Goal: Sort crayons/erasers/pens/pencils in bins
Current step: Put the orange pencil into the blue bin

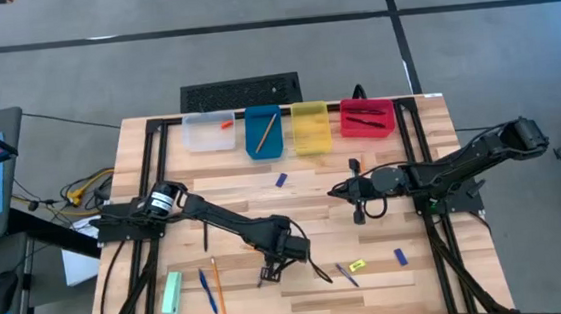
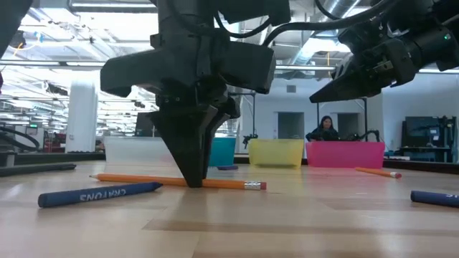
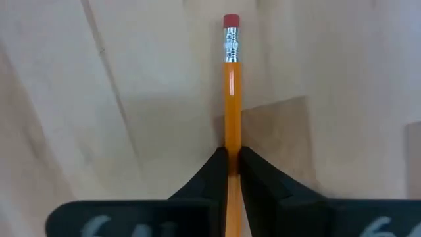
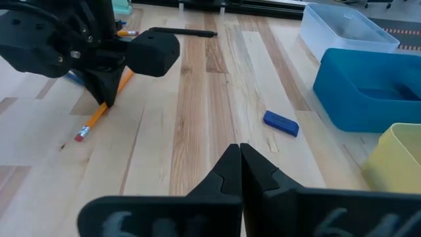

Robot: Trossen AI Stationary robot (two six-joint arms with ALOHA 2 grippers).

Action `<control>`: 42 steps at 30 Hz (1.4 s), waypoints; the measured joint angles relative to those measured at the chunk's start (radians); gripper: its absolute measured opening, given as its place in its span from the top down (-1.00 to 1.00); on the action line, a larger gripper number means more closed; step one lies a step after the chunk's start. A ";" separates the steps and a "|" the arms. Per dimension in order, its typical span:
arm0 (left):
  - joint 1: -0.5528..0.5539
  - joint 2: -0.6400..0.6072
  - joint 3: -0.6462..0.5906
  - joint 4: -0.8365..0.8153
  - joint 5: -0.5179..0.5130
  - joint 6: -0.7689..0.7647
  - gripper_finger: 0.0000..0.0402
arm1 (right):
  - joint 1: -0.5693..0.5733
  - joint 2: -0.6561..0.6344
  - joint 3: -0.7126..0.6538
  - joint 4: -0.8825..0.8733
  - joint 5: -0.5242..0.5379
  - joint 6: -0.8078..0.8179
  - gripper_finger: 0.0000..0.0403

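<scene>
The left gripper (image 3: pixel 231 161) pressed its fingers (image 3: pixel 209 172) on a pencil (image 3: pixel 231 85) lying on the wooden table (image 3: pixel 131 99), its eraser end beyond the tips. The right gripper (image 4: pixel 239 158) hung closed and empty. A person (image 2: pixel 323 129) sat behind the bins (image 2: pixel 344 153).

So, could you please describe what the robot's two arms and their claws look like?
Both arms are matte black, jointed, with loose black cables along them. The left arm has a silver band near its shoulder. The left claw and the right claw each have two black wedge-shaped fingers tapering to narrow tips.
</scene>
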 joint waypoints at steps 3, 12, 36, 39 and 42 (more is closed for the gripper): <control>0.002 -0.003 -0.002 -0.015 -0.011 0.007 0.94 | 0.000 0.000 0.000 0.000 0.000 0.000 0.96; 0.006 -0.039 -0.009 -0.055 -0.071 0.007 0.98 | 0.000 0.000 0.000 -0.037 0.000 -0.001 0.96; 0.081 -0.535 -0.537 0.652 -0.104 -0.140 0.99 | -0.054 0.239 -0.112 0.639 -0.014 -0.025 0.98; 0.099 -0.613 -0.640 0.867 -0.124 -0.146 0.99 | -0.071 0.305 -0.109 0.759 -0.089 0.011 0.98; 0.115 -0.673 -0.720 1.069 -0.153 -0.127 0.99 | -0.082 0.366 -0.087 0.824 -0.153 0.064 0.97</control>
